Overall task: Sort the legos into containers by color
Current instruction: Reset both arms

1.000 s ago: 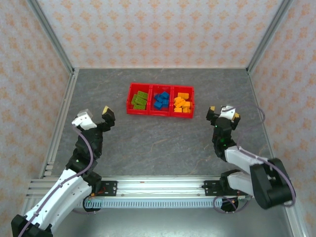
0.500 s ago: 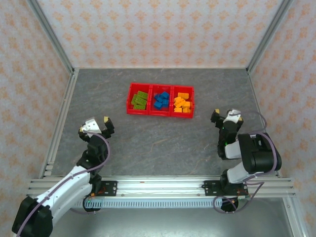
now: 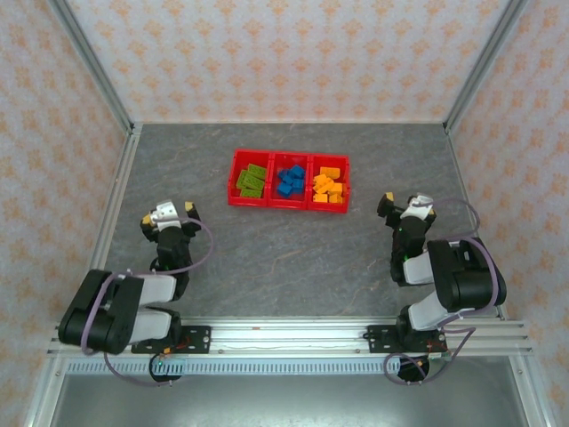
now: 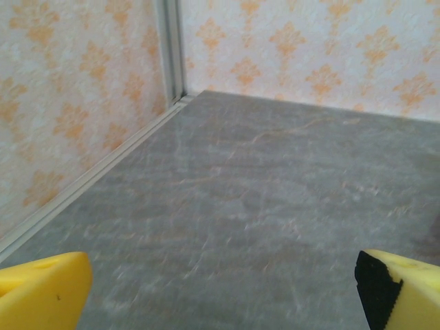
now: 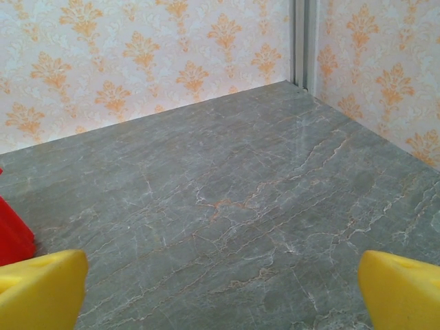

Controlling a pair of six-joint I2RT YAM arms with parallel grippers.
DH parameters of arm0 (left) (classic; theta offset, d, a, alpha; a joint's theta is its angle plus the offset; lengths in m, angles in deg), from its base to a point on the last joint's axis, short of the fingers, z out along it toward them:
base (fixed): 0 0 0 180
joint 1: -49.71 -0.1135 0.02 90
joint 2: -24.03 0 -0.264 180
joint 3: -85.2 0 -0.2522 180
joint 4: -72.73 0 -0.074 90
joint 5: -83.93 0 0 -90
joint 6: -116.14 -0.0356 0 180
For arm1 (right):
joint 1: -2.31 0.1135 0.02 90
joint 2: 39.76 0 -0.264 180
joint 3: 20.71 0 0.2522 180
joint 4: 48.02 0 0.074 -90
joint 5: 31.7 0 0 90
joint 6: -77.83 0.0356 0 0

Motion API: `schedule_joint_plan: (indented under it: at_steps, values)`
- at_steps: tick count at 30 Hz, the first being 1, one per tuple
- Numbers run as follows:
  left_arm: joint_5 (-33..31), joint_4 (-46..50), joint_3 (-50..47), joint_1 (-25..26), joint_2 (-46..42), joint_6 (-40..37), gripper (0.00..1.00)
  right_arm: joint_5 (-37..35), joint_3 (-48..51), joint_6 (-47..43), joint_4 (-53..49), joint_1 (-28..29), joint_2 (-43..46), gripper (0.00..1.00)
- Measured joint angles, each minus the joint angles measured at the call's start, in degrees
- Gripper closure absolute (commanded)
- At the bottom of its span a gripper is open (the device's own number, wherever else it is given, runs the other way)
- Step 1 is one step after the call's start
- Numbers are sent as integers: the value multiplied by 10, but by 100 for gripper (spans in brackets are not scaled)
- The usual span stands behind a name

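Observation:
The red tray [image 3: 286, 205] lies at the middle of the table with three containers side by side. Green legos [image 3: 252, 181] fill the left container, blue legos [image 3: 291, 181] the middle one and orange legos [image 3: 328, 187] the right one. My left gripper [image 3: 169, 214] hovers near the table's left side, well short of the tray, open and empty. My right gripper [image 3: 405, 206] is off to the right of the tray, also open and empty. In the left wrist view my left gripper [image 4: 220, 295] has only bare floor between its yellow fingertips [image 4: 41, 292]. My right gripper [image 5: 221, 292] spans bare floor too, with a corner of the red tray [image 5: 14, 234] at the left.
Patterned walls with metal corner posts [image 3: 467, 80] enclose the grey stone table [image 3: 284, 258] on three sides. Both arms are folded back over their bases by the metal rail [image 3: 284, 334] at the near edge.
The left arm has folded back over its base, bringing its gripper lower. The right arm drew back too, then held still. Both grippers stayed open.

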Motion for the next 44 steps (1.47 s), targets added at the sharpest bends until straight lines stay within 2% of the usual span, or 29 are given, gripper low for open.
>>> schedule_joint_plan:
  at_steps: [2,6,38,44]
  values:
    - [24,-91,9,-18,77,-2,0,0,0,0,0,0,0,0]
    - [52,-110,18,-45,119,5,0,-2,-1,0,0,0,0,0]
    - [63,-123,31,-51,116,12,1,-2,-1,0,0,0,0,0]
    - [63,-123,31,-51,116,12,1,42,-14,-7,-13,-4,0,0]
